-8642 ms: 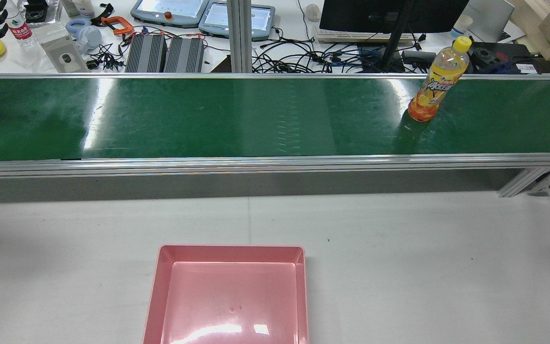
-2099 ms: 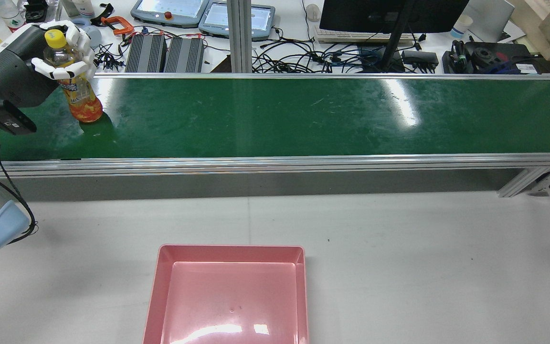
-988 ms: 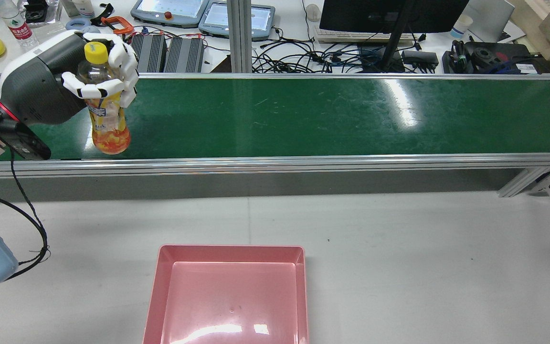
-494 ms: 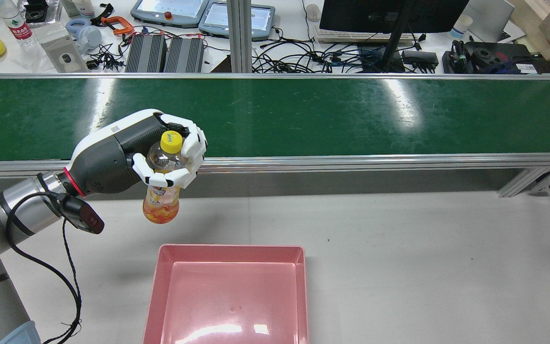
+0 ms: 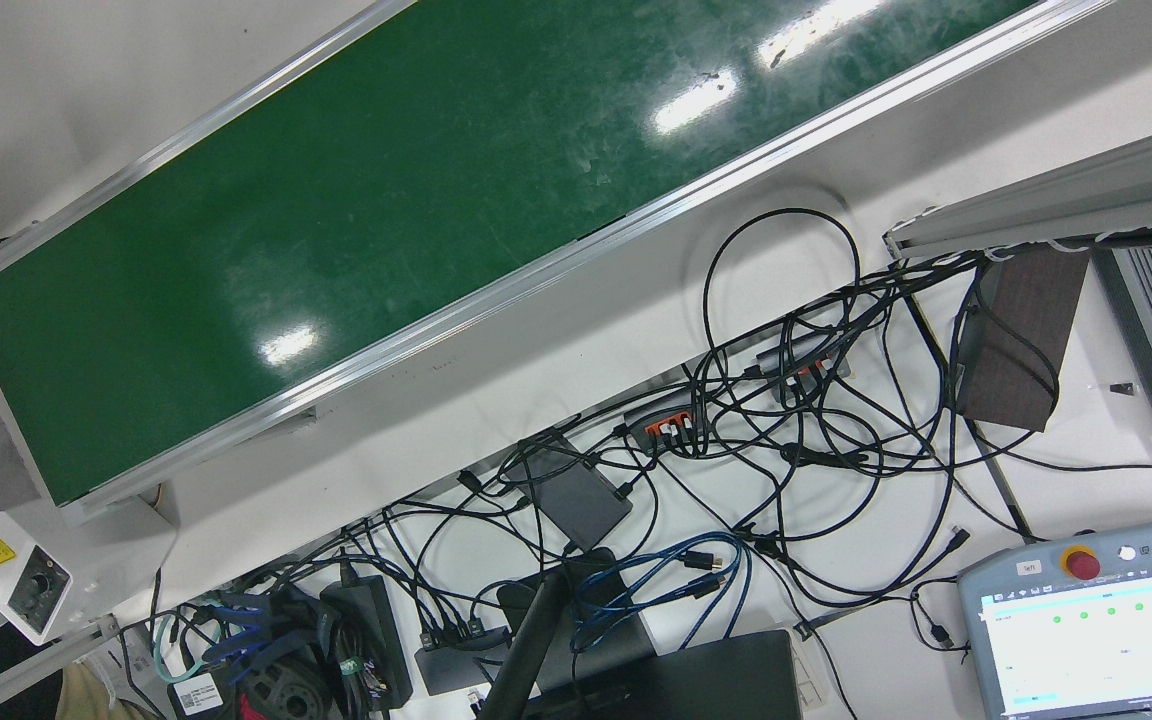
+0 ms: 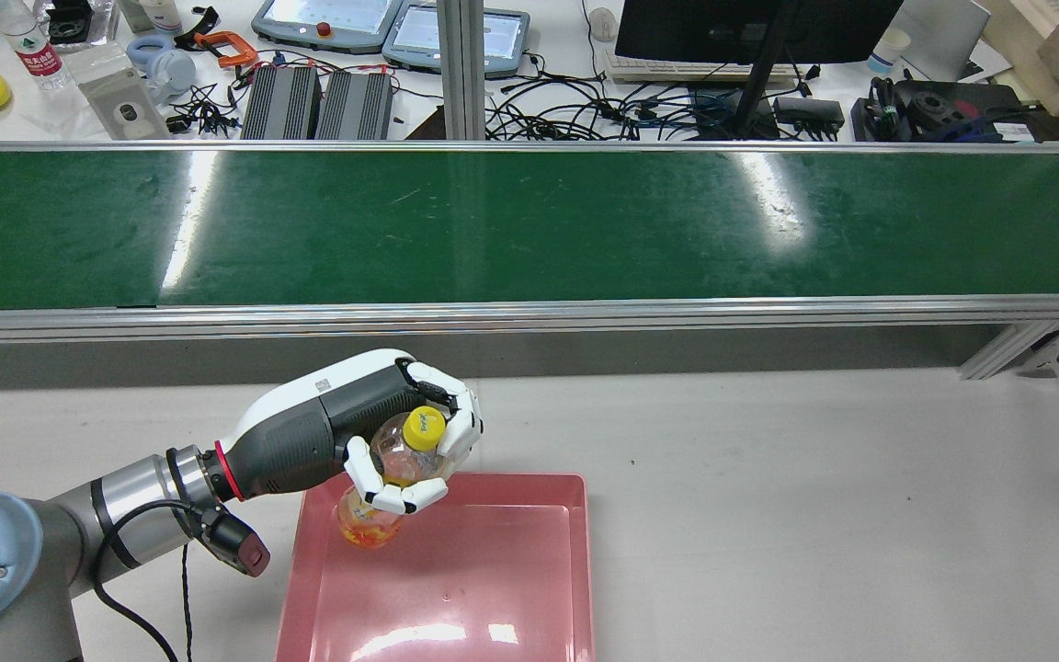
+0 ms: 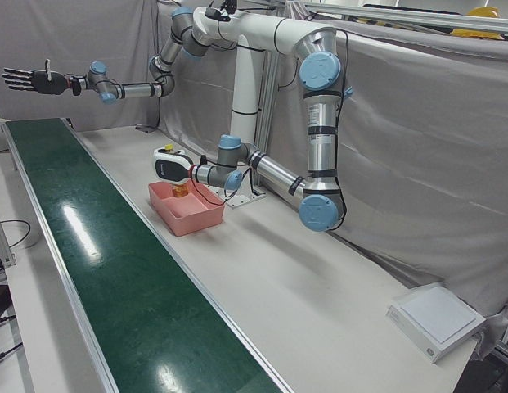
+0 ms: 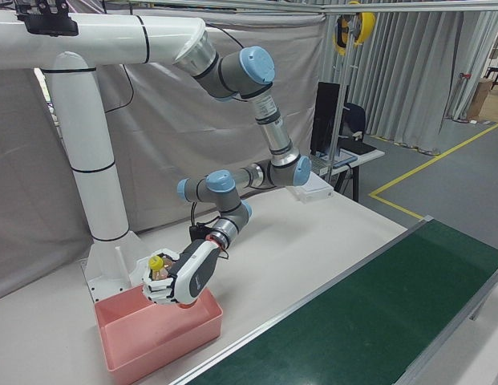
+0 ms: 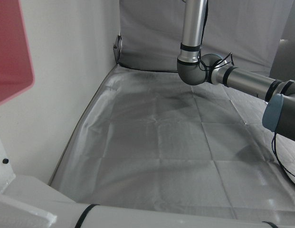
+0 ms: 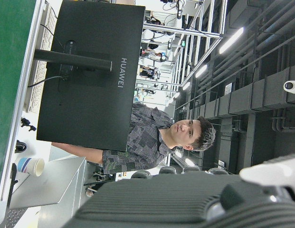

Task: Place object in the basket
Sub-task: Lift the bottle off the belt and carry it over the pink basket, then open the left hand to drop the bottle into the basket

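My left hand (image 6: 359,432) is shut on an orange drink bottle (image 6: 367,529) with a yellow cap. It holds the bottle by its upper part, tilted, just over the far-left corner of the pink basket (image 6: 493,570). The same hand (image 8: 188,277), bottle (image 8: 155,263) and basket (image 8: 164,345) show in the right-front view, and the hand (image 7: 166,166) over the basket (image 7: 192,217) in the left-front view. My right hand (image 7: 26,79) is open and empty, held high beyond the far end of the belt.
The green conveyor belt (image 6: 529,221) runs across the table beyond the basket, with nothing on it. A desk behind it carries cables, a monitor and tablets (image 6: 327,23). The white arm pedestal (image 8: 96,200) stands behind the basket.
The bottle rode the belt from right to left. My left hand took hold of it, lifted it off the belt and carried it toward me, down to the basket's far-left corner.
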